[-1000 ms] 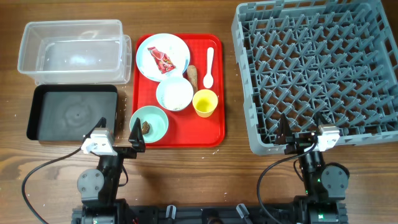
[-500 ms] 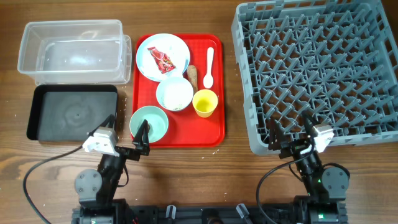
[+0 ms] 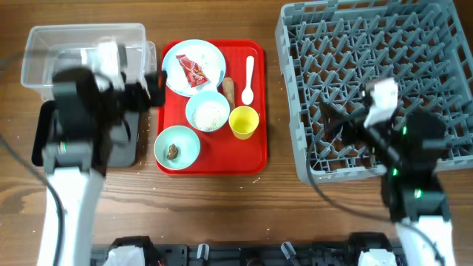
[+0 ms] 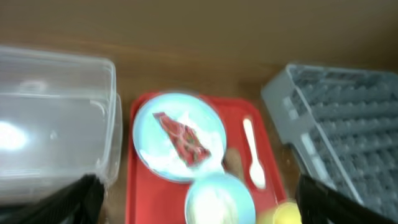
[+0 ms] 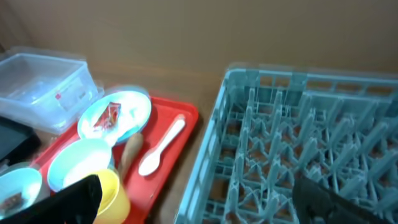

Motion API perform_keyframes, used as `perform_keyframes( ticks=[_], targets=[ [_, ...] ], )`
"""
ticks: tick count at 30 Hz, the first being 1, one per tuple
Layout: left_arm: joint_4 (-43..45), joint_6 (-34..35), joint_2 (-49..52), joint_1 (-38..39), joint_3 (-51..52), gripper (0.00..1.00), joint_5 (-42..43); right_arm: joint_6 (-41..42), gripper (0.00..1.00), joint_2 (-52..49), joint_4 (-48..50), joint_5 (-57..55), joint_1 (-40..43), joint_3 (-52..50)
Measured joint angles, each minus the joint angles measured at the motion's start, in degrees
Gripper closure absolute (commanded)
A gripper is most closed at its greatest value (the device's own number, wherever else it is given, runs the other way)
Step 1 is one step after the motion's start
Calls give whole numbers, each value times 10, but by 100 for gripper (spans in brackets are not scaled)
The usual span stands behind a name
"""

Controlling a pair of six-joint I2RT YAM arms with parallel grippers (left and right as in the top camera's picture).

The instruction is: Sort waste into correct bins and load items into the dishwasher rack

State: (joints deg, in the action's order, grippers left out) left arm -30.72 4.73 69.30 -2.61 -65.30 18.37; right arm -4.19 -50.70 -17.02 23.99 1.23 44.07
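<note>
The wooden table (image 3: 222,199) carries everything. The grey dishwasher rack (image 3: 332,59) fills its right side, pegs upright, with no dish in it. At the far left the clear tub (image 3: 44,52) stands behind the black tray (image 3: 133,137), the two close together. The flat red tray (image 3: 255,159) lies between the bins and the rack.

The left pincer (image 4: 199,183), blurred from overhead, hangs above the gap between the bins and the red tray; its dark fingers (image 4: 74,199) sit at the two lower corners of the wrist view, spread wide and gripping nothing. The right pincer (image 5: 196,186) hangs over the near part of the rack, also spread wide and bare.

On the red tray, the round plate (image 3: 211,55) sits at the back left with the red wrapper (image 3: 195,72) on it. In front of it is the white bowl (image 3: 191,111) holding rice grains (image 3: 211,113), and nearest the front the green bowl (image 3: 162,144) with a brown lump (image 3: 173,151) inside. The yellow cup (image 3: 243,122) stands just right of the white bowl. The white spoon (image 3: 248,80) lies behind the cup, and the carrot-like piece (image 3: 228,90) rests between spoon and plate.
</note>
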Motion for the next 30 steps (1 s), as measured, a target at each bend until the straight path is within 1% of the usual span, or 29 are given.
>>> perform_keyframes(
  ticks=[1, 2, 5, 8, 9, 11, 14, 18, 22, 26, 30],
  targets=[
    [-25, -8, 35, 0, -42, 0, -2, -12, 0, -29, -34, 0, 0, 35],
    [-78, -16, 83, 3, -108, 0, -2, -29, 0, -69, -72, 0, 0, 82],
    [-195, -35, 206, 22, -268, 0, -8, -57, 0, -155, -175, -24, 0, 185],
    [-294, -43, 312, 49, -392, 0, -43, -78, 0, -207, -239, -59, 0, 238],
    [-299, -45, 351, 61, -424, 0, -54, -84, 0, -216, -245, -64, 0, 242],
    [-290, -45, 394, 76, -431, 0, -62, -92, 0, -230, -250, -68, 0, 245],
    [-254, -47, 454, 98, -432, 0, -64, -91, 0, -250, -266, -71, 0, 246],
    [-208, -47, 494, 112, -432, 0, -55, -44, 0, -272, -272, -71, 0, 247],
    [-177, -34, 551, 124, -433, 0, -70, -29, 0, -276, -272, -71, 0, 247],
    [-173, 18, 602, 136, -433, 0, -139, -24, 0, -276, -272, -71, 0, 247],
    [-170, 41, 640, 145, -433, 0, -170, -23, 0, -276, -272, -71, 0, 247]
  ],
)
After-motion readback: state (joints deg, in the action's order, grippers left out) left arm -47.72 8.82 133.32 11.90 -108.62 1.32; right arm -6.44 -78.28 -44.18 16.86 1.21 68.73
